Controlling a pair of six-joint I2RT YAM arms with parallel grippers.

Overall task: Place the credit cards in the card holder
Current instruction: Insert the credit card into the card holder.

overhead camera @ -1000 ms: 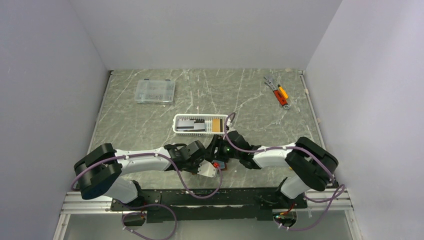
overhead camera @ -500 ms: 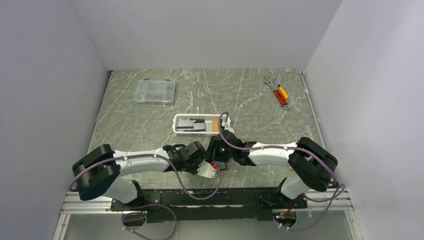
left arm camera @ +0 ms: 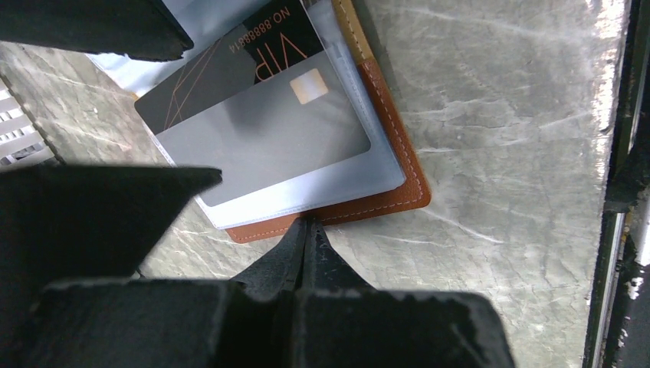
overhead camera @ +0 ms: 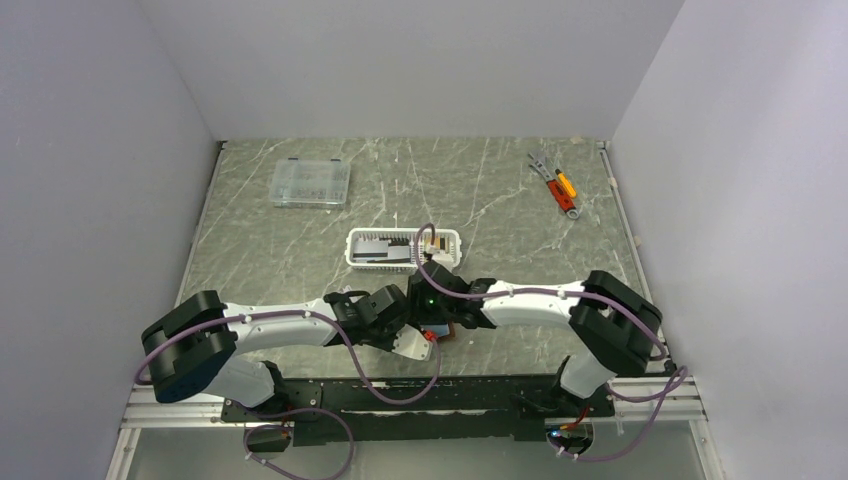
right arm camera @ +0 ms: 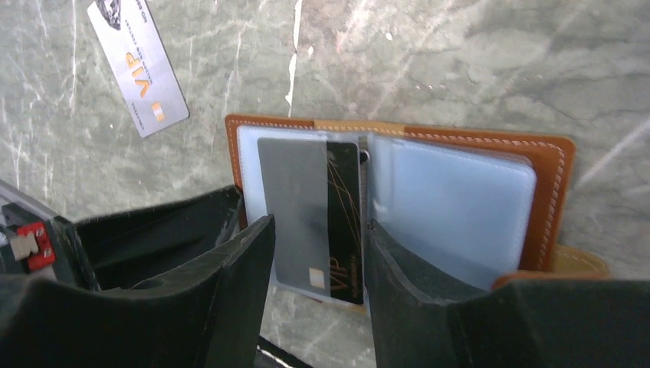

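The card holder (right arm camera: 553,165) lies open on the table, brown leather with clear sleeves. A black card (right arm camera: 343,215) printed VIP lies on its left page, part of it under a sleeve. My right gripper (right arm camera: 318,222) stands over this card, with its fingers (right arm camera: 245,284) against both long sides. My left gripper (left arm camera: 306,226) is shut, its tips pressing the card holder's (left arm camera: 398,153) left edge. A silver card (right arm camera: 138,69) lies loose on the table beyond. More credit cards (overhead camera: 385,250) sit in the white basket.
The white slotted basket (overhead camera: 352,250) stands just beyond the grippers. At the back left is a clear compartment box (overhead camera: 310,182), and small tools (overhead camera: 555,185) lie at the back right. The table's near edge and a black rail (left arm camera: 628,153) run close in front of the card holder.
My right arm has turned a little above the card holder and its jaws have narrowed around the black card. The left gripper has stayed shut in place.
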